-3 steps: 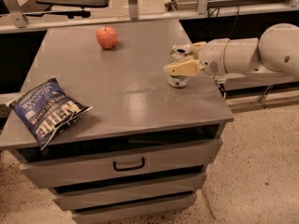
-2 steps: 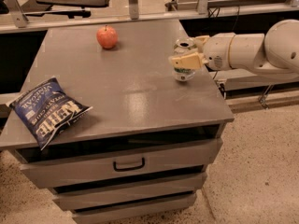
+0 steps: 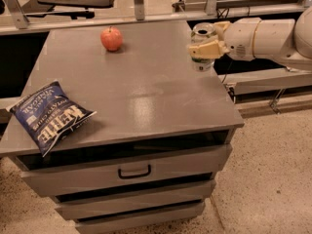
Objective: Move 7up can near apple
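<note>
1. Reaching in level from the right, the arm's tool (image 3: 204, 49) clamps the 7up can (image 3: 203, 32) at the tabletop's (image 3: 146, 91) right edge.
2. Count: one 7up can, one apple (image 3: 111, 38) well apart from it, one chip bag (image 3: 48, 116).

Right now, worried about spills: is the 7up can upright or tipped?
Upright. The 7up can has its top facing up, gripped by the hand at the cabinet edge.
</note>
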Tool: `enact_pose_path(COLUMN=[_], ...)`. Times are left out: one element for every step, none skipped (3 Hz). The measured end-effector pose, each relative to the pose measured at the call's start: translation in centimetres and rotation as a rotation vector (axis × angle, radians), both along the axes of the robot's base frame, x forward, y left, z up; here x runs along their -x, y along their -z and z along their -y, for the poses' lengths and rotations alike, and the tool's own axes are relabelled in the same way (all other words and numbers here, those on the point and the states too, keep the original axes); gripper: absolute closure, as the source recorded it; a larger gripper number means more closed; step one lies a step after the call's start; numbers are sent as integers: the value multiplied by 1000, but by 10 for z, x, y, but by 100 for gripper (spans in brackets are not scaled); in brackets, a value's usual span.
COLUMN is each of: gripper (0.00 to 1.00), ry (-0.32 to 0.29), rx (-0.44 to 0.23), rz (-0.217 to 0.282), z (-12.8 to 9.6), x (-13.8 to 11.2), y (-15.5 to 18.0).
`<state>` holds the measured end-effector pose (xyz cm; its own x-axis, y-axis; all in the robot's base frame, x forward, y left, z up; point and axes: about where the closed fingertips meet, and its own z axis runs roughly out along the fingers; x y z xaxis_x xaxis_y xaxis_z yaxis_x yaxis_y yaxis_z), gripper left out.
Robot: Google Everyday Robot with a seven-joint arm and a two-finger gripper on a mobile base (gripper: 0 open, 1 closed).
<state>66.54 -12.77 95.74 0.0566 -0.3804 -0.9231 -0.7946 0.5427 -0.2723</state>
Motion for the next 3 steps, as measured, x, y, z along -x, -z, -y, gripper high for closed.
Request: enact_pose_path(gripper=[100, 100, 100], ry=[-14, -39, -83], rx=[-5, -50, -130], rz=[7, 57, 119], z=[-6, -40, -108], x=[-1, -31, -90], y=[-2, -10, -17])
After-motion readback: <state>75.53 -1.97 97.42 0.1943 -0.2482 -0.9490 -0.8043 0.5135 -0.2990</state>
